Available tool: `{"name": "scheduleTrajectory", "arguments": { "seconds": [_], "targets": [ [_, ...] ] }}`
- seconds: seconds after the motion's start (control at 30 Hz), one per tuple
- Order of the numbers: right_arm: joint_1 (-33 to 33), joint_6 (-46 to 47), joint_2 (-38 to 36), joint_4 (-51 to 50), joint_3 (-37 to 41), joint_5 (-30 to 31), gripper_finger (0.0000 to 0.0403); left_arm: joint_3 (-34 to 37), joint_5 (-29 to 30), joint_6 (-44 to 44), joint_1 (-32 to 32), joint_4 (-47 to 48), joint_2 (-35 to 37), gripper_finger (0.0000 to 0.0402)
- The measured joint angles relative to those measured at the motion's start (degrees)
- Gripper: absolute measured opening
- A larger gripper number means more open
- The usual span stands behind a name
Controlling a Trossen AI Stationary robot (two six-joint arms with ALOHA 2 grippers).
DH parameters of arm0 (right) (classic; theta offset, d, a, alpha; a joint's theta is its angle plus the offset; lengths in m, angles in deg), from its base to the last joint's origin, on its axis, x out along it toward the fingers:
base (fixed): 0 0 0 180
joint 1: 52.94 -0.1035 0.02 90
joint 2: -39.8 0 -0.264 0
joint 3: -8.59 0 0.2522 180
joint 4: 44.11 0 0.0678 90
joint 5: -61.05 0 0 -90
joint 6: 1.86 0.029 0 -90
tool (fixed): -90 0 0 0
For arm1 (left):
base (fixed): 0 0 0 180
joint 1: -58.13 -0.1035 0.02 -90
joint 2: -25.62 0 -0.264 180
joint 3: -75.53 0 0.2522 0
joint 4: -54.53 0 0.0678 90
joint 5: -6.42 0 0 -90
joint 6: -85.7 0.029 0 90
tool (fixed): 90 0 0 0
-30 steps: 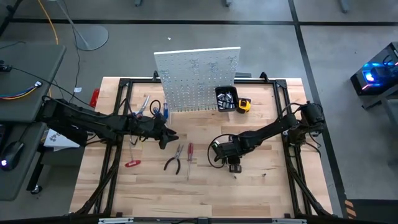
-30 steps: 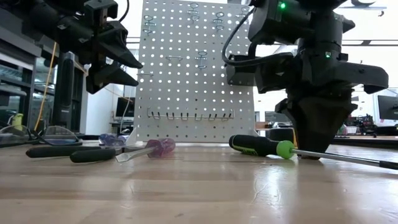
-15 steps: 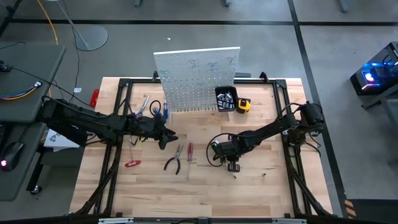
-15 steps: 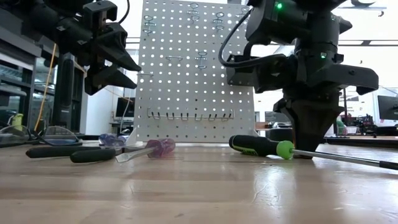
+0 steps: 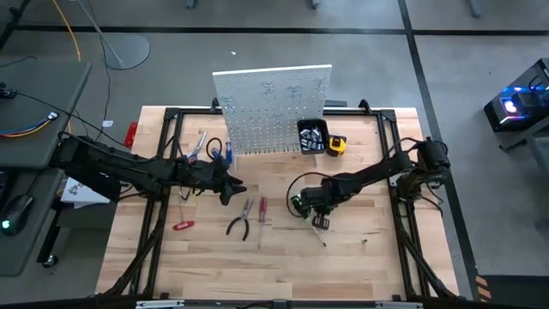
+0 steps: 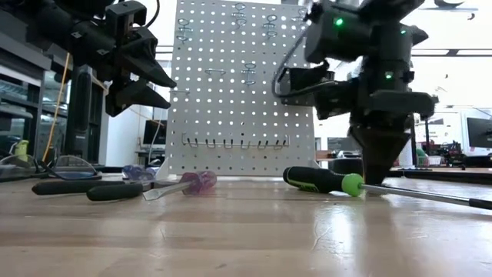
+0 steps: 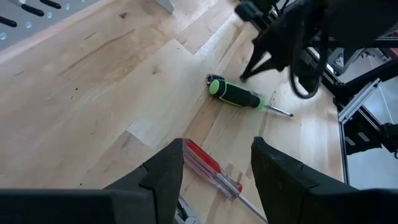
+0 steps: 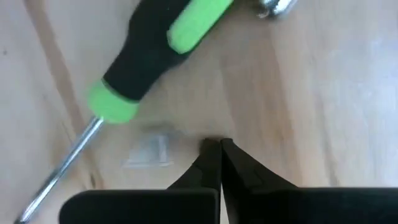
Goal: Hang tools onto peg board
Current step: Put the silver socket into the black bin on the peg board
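item: green-black screwdriver (image 6: 327,181), lying flat on the wooden table (image 5: 369,257), right of centre, just beside the right gripper (image 8: 217,149). stiff steel shaft, chunky moulded handle; judged light, rigid, not fragile. the round handle may roll and the shaft looks slippery, so the black waist of the handle is the best place to take hold.

right gripper: tip down at the table next to the shaft end of the screwdriver, fingers pressed together, holding nothing.

left gripper (image 7: 214,162): raised over the table's left half, fingers spread apart, empty.

other tools on the table: red screwdriver (image 7: 211,174) and dark-handled pliers (image 5: 239,221) side by side near centre; red T-handle tool (image 5: 182,226) further left; a small cluster with a blue handle (image 5: 216,151) at the foot of the board, contents too small to sort. all judged hard and light; pliers heavier at the head, best held by the handles.

peg board (image 5: 273,107): upright at the far edge, white, perforated, a row of hooks low down; no tool hung yet.

container: small black bin (image 5: 311,136) on the board's lower right corner, holding small shiny metal pieces, kind not discernible. yellow tape measure (image 5: 336,145) just beside it.
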Motion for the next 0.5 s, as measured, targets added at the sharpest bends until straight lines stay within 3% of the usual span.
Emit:
{"name": "scheduleTrajectory", "arguments": {
  "seconds": [0.27,0.4,0.5],
  "targets": [
    [1.27,1.92,-5.19,-2.53,-0.04,0.38,0.0004,0.00,0.12,0.02,-0.02,0.13,-0.01,0.0172],
    [0.28,3.59,-7.72,-4.91,-0.04,-4.01,0.0002,-0.02,0.07,0.00,-0.02,0.09,-0.01,0.0172],
    [-4.08,6.64,-9.92,-7.71,-0.02,-7.11,0.0002,-0.02,0.02,0.01,0.02,0.06,0.00,0.0172]
  ]
}}
